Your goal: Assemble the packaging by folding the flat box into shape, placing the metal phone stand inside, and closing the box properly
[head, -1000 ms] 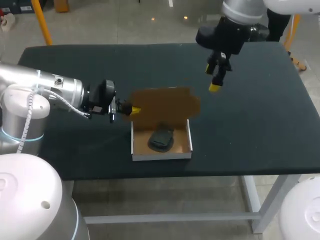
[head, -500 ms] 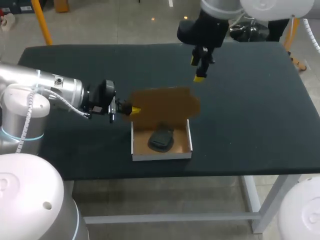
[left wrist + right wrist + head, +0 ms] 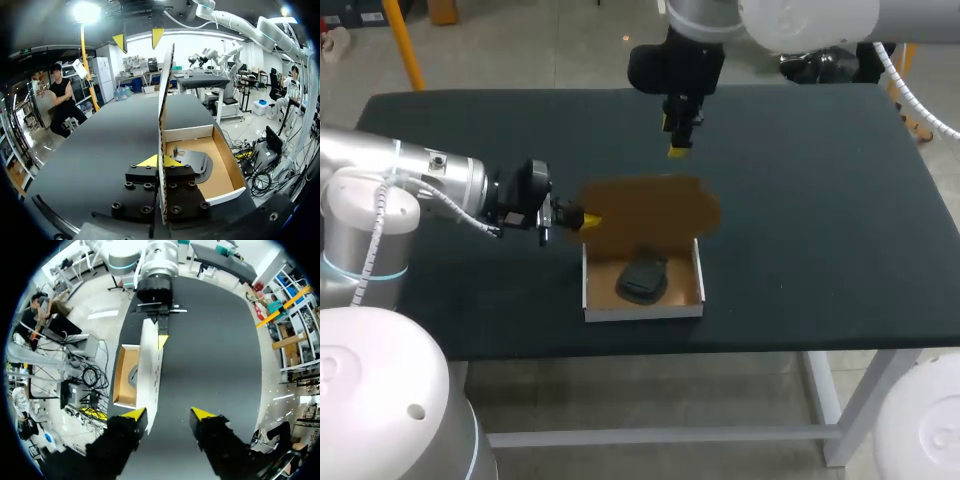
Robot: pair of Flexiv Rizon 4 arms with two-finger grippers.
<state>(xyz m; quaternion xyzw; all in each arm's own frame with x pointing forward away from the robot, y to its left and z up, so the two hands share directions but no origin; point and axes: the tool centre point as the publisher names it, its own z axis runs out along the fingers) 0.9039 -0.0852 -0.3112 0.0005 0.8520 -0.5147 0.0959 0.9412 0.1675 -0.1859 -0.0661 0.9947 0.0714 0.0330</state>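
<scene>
Cardboard lid (image 3: 650,205) pinched between left fingers (image 3: 148,161); right fingers (image 3: 201,413) spread wide.

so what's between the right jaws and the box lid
Only bare black table, in the head view. The right jaws hang open beyond the upright lid, apart from it; the right wrist view shows nothing in that gap either.

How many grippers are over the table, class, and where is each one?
2. The left gripper is shut on the raised lid at its edge, beside the box. The right gripper hangs open above the table behind the lid, touching nothing. None seems hidden.
</scene>
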